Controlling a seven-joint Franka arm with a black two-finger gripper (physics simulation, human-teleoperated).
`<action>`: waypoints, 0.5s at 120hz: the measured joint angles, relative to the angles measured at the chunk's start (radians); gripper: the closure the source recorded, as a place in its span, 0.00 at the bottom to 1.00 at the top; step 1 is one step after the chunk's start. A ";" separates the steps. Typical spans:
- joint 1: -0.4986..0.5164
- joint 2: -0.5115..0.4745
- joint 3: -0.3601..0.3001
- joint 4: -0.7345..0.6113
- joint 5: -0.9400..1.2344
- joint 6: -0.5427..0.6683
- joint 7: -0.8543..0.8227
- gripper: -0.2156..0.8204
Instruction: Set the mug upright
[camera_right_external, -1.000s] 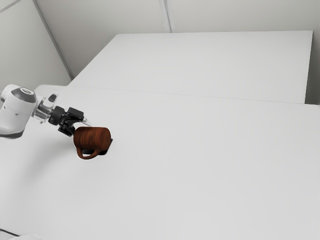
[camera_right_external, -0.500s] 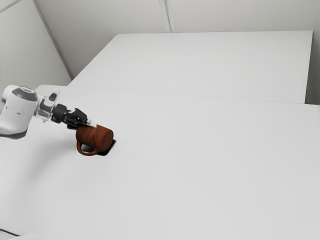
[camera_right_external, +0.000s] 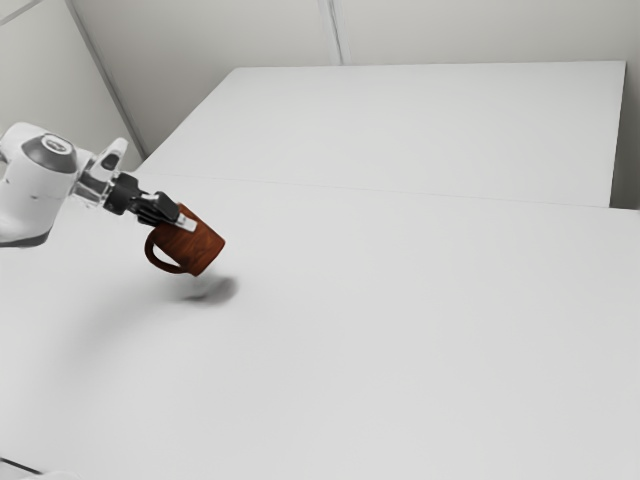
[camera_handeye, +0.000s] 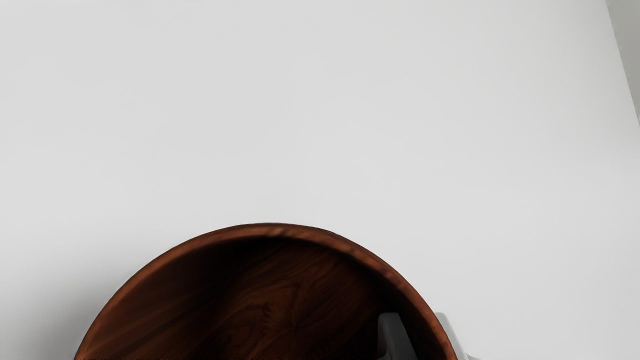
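- The mug (camera_right_external: 200, 246) is in the air above the tabletop (camera_right_external: 400, 350), at the exterior view's left, tilted.
- The fingers (camera_handeye: 392, 336) grasp its rim (camera_handeye: 396, 275), one inside, one outside.
- Better turn its base downward, lower slowly, release only when it stands flat.

We look across a plain white surface (camera_right_external: 400, 350), with a broad white panel (camera_right_external: 420, 125) along its far edge. Behind, we see pale grey walls (camera_right_external: 200, 35), parted by a dark line (camera_right_external: 105, 78) toward the exterior view's left; a narrow seam (camera_right_external: 336, 32) runs down the back one. Our light is soft.
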 joint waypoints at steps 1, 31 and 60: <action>-0.005 -0.006 0.000 0.000 0.007 0.000 -0.002 0.93; -0.227 -0.127 0.045 -0.002 0.299 -0.012 -0.108 0.93; -0.486 -0.261 0.162 -0.116 0.502 -0.021 -0.247 0.94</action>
